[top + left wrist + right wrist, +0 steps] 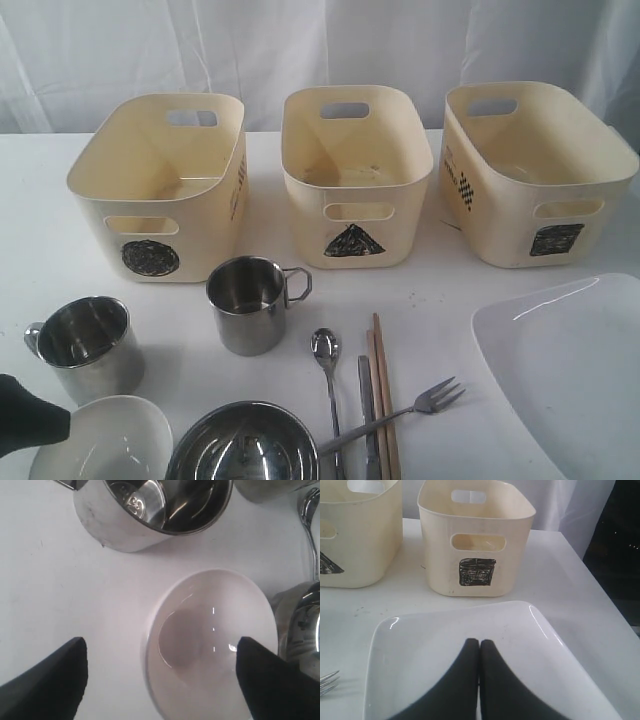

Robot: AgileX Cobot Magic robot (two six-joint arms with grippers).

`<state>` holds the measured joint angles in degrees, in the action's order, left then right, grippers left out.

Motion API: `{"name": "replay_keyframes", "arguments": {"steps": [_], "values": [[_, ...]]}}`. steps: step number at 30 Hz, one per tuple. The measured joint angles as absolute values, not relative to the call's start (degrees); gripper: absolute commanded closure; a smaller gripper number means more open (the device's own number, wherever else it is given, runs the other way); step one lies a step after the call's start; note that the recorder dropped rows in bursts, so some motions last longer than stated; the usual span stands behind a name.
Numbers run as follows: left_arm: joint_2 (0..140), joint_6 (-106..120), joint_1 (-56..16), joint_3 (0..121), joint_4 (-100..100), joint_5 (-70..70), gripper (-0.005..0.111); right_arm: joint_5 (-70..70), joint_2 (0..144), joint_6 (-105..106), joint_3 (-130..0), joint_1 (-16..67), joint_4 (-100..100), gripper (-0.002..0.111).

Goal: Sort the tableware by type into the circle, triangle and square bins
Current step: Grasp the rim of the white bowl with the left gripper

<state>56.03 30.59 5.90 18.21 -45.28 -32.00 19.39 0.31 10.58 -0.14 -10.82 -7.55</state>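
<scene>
**Left claw spread wide over the white bowl; right claw clenched above the plate**

The white bowl sits at 7 o'clock on the table in the exterior view. The left claw hangs over it with its jaws released and most of the way apart. One finger stands clear of the bowl's rim and the other overlaps the opposite rim. Whether that finger touches cannot be told, and the claw grips nothing.

The right claw is clenched, finger against finger, with nothing between them. It hangs over the white plate at 4 o'clock; it does not touch it.

Counted outward from the white bowl:
- Bowls: two. The steel bowl is just beside the white one, at its 3 o'clock.
- Mugs: two. One steel mug is at the white bowl's 12 o'clock, and a second steel mug at its 1 o'clock.
- Cutlery: one spoon, one knife and one fork, at 3 o'clock of the steel bowl. The fork's handle crosses the knife.
- Chopsticks: one wooden pair, lying with the cutlery.
- Plate: one.
- Bins: three cream tubs along the far edge. The circle bin is at 10 o'clock, the triangle bin at 12 and the square bin at 2.
</scene>
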Motion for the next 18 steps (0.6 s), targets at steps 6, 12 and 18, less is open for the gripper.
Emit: {"name": "replay_keyframes", "arguments": {"steps": [6,12,18], "values": [[59.18,40.17,5.9,16.11,-54.2,-30.14,0.025,19.39,0.31,10.58,-0.14,-10.82,-7.55,0.108],[61.92,41.74,5.9,15.89,-55.61,-28.29,0.025,19.39,0.31,10.58,-0.14,-10.82,-7.55,0.108],[65.07,43.4,5.9,15.89,-56.6,-28.04,0.025,19.39,0.31,10.47,-0.14,-10.82,-7.55,0.108]]}}
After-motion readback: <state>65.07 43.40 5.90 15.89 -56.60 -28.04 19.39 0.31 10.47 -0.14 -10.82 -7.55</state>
